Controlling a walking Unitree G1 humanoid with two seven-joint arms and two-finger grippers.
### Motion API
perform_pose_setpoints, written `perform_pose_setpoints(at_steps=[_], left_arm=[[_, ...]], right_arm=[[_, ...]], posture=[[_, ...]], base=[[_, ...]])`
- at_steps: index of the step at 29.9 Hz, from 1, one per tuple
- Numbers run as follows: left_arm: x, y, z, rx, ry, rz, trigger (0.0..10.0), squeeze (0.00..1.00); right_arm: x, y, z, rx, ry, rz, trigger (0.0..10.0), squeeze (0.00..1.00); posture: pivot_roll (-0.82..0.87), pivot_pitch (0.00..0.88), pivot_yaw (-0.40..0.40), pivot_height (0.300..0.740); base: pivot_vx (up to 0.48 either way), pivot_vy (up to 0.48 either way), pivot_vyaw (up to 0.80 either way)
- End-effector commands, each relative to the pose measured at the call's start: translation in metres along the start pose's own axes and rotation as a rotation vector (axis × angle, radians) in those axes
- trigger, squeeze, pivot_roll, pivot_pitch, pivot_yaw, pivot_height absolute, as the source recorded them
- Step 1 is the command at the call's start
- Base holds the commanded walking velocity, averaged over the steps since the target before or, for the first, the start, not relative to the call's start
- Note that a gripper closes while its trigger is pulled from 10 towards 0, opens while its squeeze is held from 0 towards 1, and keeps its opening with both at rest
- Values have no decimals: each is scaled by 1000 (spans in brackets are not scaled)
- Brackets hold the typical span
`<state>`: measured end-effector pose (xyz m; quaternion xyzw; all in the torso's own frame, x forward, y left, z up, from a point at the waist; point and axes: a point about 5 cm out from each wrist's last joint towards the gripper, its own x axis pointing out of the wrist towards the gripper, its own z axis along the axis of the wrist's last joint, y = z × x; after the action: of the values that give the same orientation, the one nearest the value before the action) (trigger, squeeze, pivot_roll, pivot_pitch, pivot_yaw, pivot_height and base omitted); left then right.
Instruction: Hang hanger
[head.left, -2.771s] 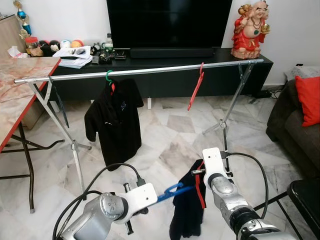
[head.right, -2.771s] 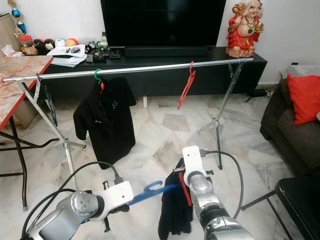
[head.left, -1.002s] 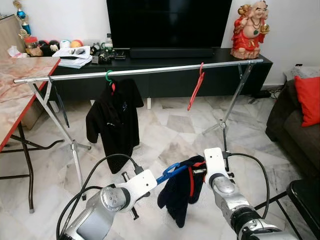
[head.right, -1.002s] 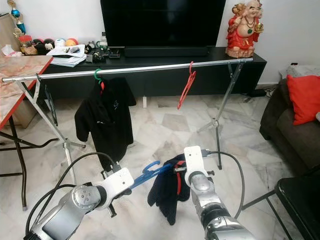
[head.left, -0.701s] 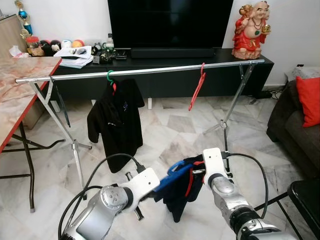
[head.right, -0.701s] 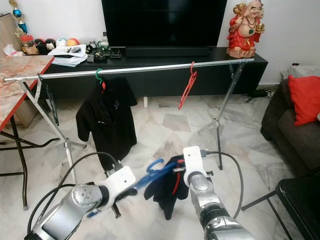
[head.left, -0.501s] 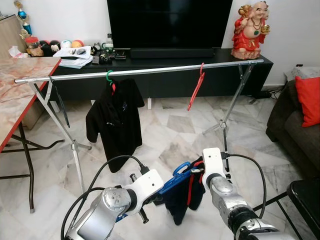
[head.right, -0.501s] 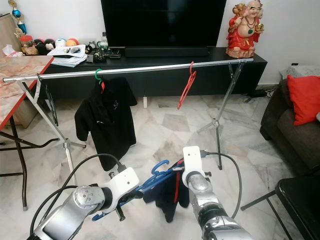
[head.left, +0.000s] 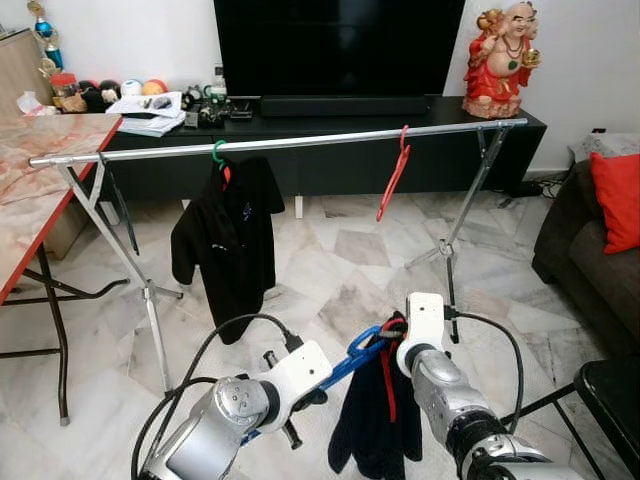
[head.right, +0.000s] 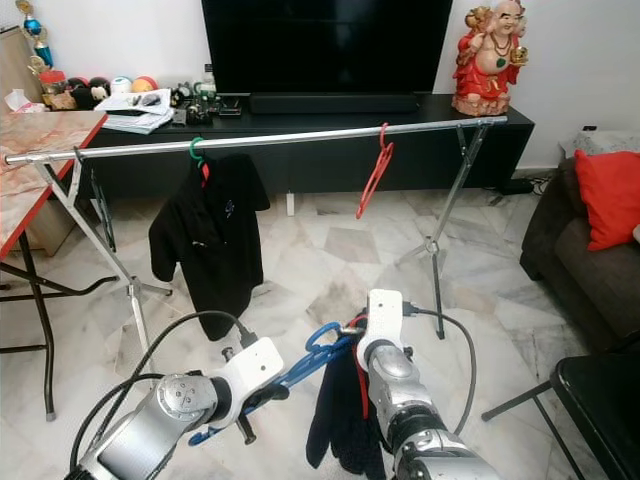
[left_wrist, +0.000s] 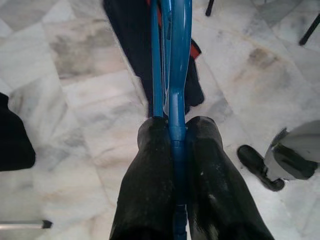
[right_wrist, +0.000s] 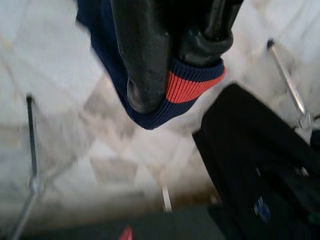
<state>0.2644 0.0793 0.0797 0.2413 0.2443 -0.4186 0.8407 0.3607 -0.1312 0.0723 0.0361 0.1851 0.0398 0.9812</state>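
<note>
My left gripper (left_wrist: 176, 127) is shut on the straight bar of a blue hanger (head.left: 360, 352), low in front of me. The hanger's hook end reaches up beside my right wrist. My right gripper (right_wrist: 172, 75) is shut on the red-trimmed collar (right_wrist: 192, 85) of a navy shirt (head.left: 375, 430), which hangs limp below it, with the hanger running into its neck. Beyond stands a silver clothes rail (head.left: 300, 141), well above and behind both grippers. It carries a black shirt (head.left: 228, 245) on a green hanger (head.left: 217, 152) and a bare red hanger (head.left: 392, 180).
A marble-topped folding table (head.left: 30, 180) stands at the left. A black TV console (head.left: 440, 105) with a red statue (head.left: 503, 55) is behind the rail. A dark sofa with a red cushion (head.left: 615, 200) and a black seat (head.left: 610, 400) are at the right.
The navy shirt, bunched up a second ago, now hangs straight down from my right gripper. My left arm has moved right, bringing the blue hanger closer under the right wrist.
</note>
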Motion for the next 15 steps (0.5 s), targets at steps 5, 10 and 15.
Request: perform_pose_setpoints(at_steps=[5, 10, 15], left_arm=[[5, 6, 3, -46, -21, 66, 10000, 0], [6, 29, 13, -135, -77, 256, 10000, 0], [5, 34, 18, -185, -120, 254, 10000, 0]], right_arm=[[0, -6, 11, -15, -26, 16, 10000, 0], [-3, -10, 9, -7, -21, 30, 10000, 0], [-7, -6, 3, 5, -5, 71, 10000, 0]], posture=[[135, 0, -31, 740], [122, 0, -34, 740], [122, 0, -35, 740]], base=[[0, 0, 0], [0, 0, 0], [0, 0, 0]])
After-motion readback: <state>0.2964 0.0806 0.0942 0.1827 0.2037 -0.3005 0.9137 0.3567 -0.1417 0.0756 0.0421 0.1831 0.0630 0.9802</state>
